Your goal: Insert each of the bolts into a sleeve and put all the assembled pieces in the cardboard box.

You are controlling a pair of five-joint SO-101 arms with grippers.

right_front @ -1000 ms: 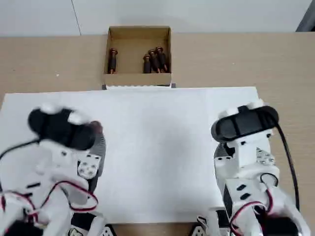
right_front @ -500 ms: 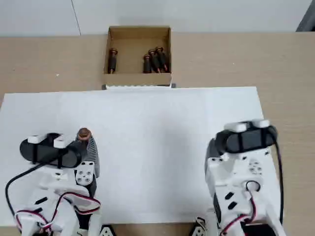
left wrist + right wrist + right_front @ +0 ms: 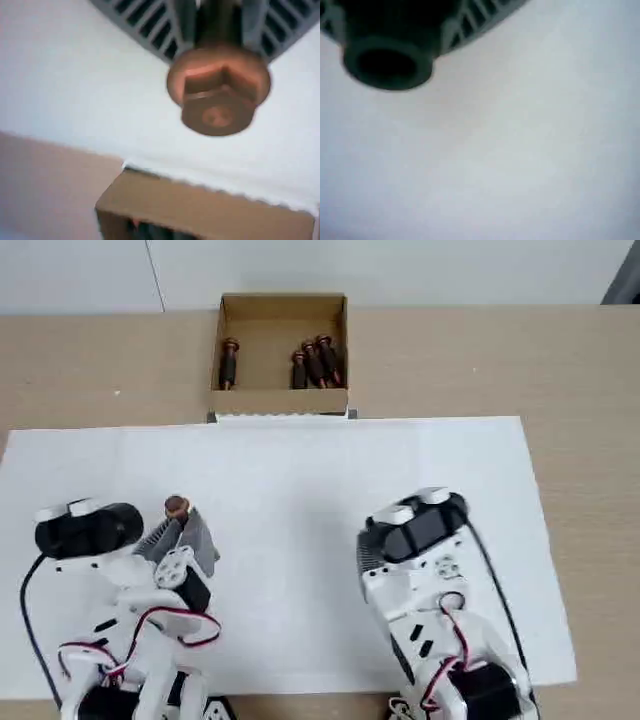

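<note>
The left tool (image 3: 220, 20) is clamped on a bolt (image 3: 218, 95): its grey ribbed fingers (image 3: 145, 22) press on either side of the shank, and the copper flanged head sticks out past their tips. In the high view the bolt head (image 3: 176, 505) shows just beyond the left tool (image 3: 182, 532), above the sheet. The right tool (image 3: 395, 22) is closed on a black sleeve (image 3: 387, 65), whose open round end pokes out from between the fingers and faces the sheet (image 3: 520, 150) close below it. Both tools are over a white sheet (image 3: 300, 500) that covers the near part of a light wooden table (image 3: 470, 360), the right tool off to the side of the left one, well apart from it. Ahead of the left tool, past the sheet's far edge, stands the cardboard box (image 3: 283, 400), open at the top; the left wrist view catches its near wall (image 3: 200, 205) beyond the bolt head. Inside the box lie four assembled pieces: one piece (image 3: 229, 362) alone by one side wall, and three pieces (image 3: 317, 362) close together near the other. Beyond the table's far edge rises a pale wall (image 3: 400, 270), with a thin vertical seam (image 3: 155, 275) in it.
</note>
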